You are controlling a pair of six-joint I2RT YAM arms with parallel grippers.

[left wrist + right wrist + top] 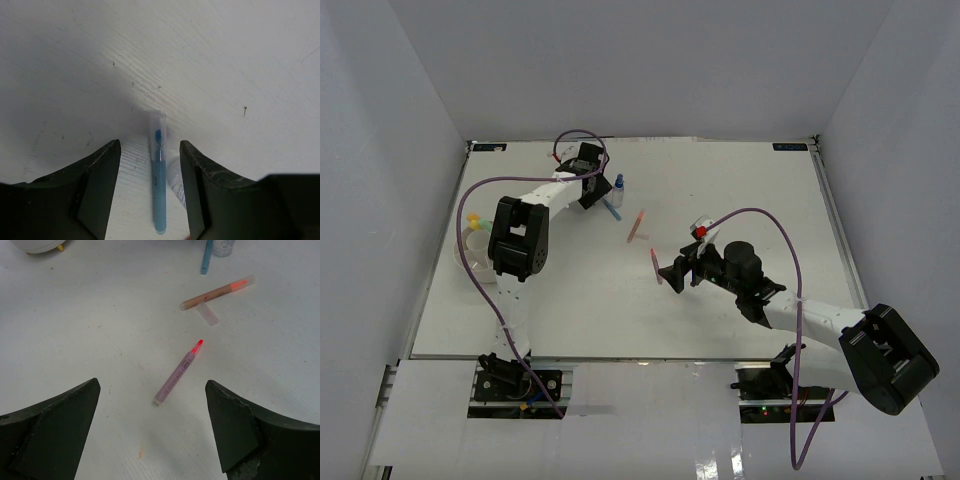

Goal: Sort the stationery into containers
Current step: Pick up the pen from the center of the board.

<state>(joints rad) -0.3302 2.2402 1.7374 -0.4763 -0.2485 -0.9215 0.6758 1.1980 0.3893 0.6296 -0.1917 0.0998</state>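
A blue pen (159, 185) lies on the table between the fingers of my left gripper (150, 148), which is open around it with a gap on each side. The white blue-capped bottle (618, 185) stands just beside that gripper (597, 197). My right gripper (152, 432) is open and hovers near a pink marker with a red tip (179, 372), not touching it. An orange marker (215, 290) and a clear cap (207, 313) lie farther out. The white dish (468, 262) sits at the table's left, with yellow and green items in it.
A small red and white part sits on top of my right gripper. The left arm's elbow (516, 236) hangs over the dish's right side. White walls close in the table on three sides.
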